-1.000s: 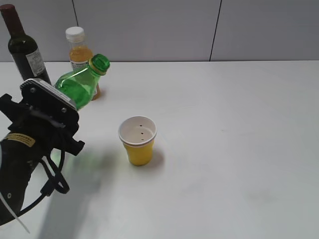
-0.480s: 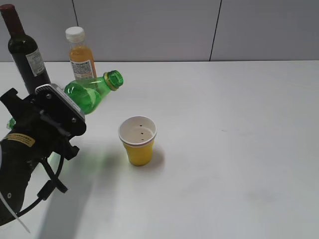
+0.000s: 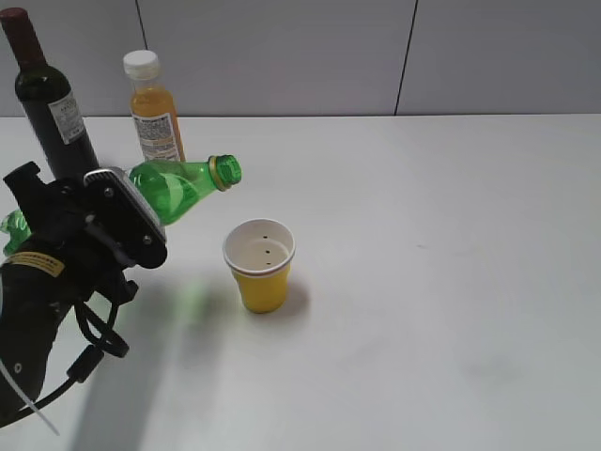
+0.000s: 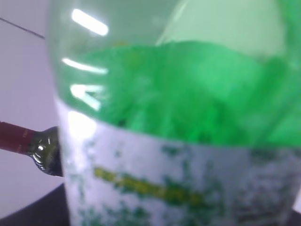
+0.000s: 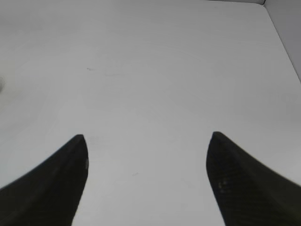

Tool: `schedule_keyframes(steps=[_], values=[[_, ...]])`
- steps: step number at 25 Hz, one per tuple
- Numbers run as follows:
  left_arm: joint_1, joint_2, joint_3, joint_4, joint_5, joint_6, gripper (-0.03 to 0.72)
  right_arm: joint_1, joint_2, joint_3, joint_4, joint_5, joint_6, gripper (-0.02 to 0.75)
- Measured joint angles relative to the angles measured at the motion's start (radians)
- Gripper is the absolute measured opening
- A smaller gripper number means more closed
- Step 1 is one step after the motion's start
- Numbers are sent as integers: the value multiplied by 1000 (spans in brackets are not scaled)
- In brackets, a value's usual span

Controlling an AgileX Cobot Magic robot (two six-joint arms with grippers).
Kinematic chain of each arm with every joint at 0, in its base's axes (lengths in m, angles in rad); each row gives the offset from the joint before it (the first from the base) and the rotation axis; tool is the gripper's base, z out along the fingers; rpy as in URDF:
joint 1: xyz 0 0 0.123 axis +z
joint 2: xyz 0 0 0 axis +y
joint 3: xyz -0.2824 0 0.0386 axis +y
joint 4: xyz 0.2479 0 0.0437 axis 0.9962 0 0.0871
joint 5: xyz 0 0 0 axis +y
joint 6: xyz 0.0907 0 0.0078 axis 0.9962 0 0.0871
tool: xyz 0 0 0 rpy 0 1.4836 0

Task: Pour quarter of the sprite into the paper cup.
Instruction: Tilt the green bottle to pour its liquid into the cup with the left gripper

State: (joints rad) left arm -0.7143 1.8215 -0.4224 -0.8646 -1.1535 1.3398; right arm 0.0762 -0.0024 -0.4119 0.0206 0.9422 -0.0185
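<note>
The sprite is a green bottle held in my left gripper, tipped almost level with its neck and mouth pointing right, up and to the left of the paper cup. It fills the left wrist view, green above a white-and-green label. The jaws are hidden by the bottle and the wrist body. The paper cup is yellow with a white inside and stands upright on the white table. Its inside looks dry apart from a few dark specks. My right gripper is open and empty over bare table; it does not show in the exterior view.
A dark wine bottle and an orange-juice bottle with a white cap stand at the back left, just behind the left arm. The wine bottle's neck also shows in the left wrist view. The white table stretches right of the cup.
My left gripper has rotated and tipped the sprite further over. Its neck has swung right and down, from slanting upward to nearly level, closer to the cup. The cup has not moved.
</note>
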Motion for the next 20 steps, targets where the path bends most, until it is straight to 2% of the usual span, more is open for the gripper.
schedule_keyframes(steps=[20], values=[[27, 0, 0, -19, 0, 119, 456, 0, 0, 0, 0, 0, 0, 591]])
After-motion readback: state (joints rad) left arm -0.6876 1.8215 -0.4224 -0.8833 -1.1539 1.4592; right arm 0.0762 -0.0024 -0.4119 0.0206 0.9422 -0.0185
